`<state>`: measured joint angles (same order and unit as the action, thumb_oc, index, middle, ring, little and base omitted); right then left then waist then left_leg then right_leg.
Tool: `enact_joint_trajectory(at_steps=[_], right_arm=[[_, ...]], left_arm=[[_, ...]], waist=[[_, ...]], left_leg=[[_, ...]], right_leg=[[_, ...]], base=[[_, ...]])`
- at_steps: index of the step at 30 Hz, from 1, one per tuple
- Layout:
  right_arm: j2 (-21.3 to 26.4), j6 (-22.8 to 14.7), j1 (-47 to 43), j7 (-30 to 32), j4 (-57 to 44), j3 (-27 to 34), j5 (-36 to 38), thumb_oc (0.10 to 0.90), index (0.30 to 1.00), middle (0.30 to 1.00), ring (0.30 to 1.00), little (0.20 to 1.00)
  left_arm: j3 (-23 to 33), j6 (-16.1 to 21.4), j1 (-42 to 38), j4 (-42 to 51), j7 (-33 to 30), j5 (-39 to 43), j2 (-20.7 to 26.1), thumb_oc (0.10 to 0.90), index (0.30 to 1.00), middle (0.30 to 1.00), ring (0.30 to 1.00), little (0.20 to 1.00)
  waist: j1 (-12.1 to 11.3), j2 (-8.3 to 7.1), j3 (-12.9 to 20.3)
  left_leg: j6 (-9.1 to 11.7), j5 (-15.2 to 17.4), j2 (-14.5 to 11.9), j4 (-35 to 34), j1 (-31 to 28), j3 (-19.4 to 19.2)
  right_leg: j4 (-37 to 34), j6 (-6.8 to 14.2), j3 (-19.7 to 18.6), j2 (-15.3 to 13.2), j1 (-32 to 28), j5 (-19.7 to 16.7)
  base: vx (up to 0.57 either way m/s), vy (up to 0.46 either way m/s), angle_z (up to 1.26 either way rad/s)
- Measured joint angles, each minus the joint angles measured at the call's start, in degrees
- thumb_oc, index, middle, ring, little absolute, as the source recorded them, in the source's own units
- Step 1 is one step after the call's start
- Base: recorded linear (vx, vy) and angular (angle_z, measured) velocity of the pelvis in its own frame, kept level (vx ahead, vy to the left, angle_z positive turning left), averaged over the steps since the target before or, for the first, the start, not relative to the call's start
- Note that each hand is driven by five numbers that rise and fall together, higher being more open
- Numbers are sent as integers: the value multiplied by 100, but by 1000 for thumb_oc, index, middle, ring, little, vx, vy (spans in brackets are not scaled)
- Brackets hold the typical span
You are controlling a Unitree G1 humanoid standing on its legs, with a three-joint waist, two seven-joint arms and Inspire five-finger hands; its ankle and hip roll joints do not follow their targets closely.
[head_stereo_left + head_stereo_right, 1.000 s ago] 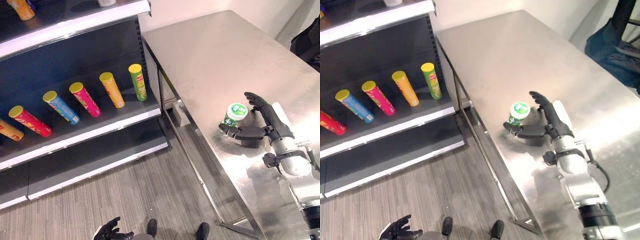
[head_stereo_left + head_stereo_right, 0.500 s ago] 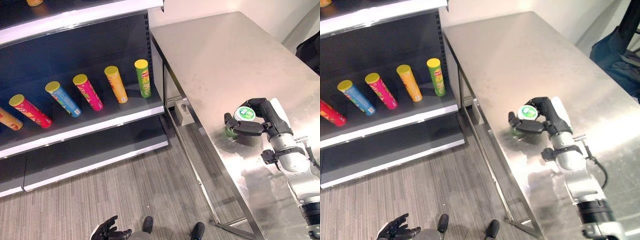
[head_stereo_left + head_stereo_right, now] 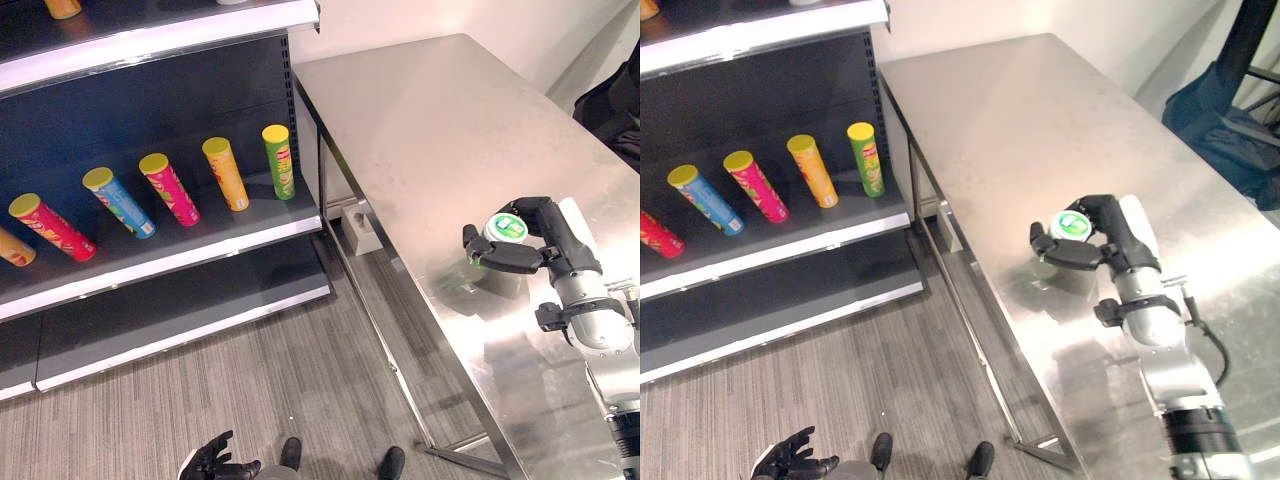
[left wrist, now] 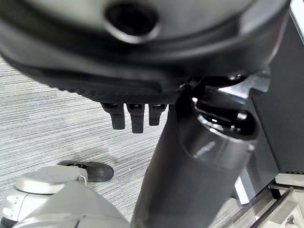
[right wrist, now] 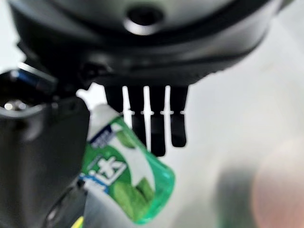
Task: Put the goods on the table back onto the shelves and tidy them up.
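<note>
At the right of the frame our right hand [image 3: 535, 248] grips the green tub [image 3: 502, 232] above the steel table [image 3: 430, 120], lid up, with the shelf [image 3: 170, 245] far left, while our left hand [image 3: 215, 462] hangs relaxed at bottom.

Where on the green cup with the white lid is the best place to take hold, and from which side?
Grip the green cup round its side wall just under the lid, coming from the table's inner side, as the right hand does now with its thumb across the front. It stands upright and is round, so a wrap round the wall probably holds best.
</note>
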<state>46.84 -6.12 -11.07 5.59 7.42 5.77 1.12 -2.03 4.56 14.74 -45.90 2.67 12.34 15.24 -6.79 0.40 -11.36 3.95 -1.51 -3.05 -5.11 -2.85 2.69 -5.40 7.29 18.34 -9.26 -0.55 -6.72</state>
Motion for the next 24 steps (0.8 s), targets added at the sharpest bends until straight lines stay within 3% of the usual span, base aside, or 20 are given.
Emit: enact_joint_trajectory(at_steps=[6, 16, 24], right_arm=[[33, 1, -29, 230, -498, 394, 18, 400, 300, 300, 300, 300], [344, -149, -680, 202, -1014, 245, 707, 400, 300, 300, 300, 300], [968, -454, -1445, -37, -1114, -319, 1344, 400, 300, 300, 300, 300]], left_arm=[[2, -6, 0, 5, 0, 0, -1, 800, 900, 900, 900, 900], [-5, -91, 0, -26, 18, 13, -42, 800, 900, 900, 900, 900], [7, -93, 78, -26, 47, 124, 5, 800, 900, 900, 900, 900]], waist=[[106, -6, 16], [93, -123, 277], [-281, -427, 530]], left_leg=[[0, 1, -5, -1, -99, -27], [6, 4, -65, -2, -264, -67], [208, -92, -275, -2, -224, 193]], right_leg=[[0, -1, -18, 4, -91, 0], [-1, -22, -102, 64, -270, 7], [1, -125, 159, 322, -406, 140]], base=[[-3, -6, 0], [-18, -67, -2], [-76, -138, 16]])
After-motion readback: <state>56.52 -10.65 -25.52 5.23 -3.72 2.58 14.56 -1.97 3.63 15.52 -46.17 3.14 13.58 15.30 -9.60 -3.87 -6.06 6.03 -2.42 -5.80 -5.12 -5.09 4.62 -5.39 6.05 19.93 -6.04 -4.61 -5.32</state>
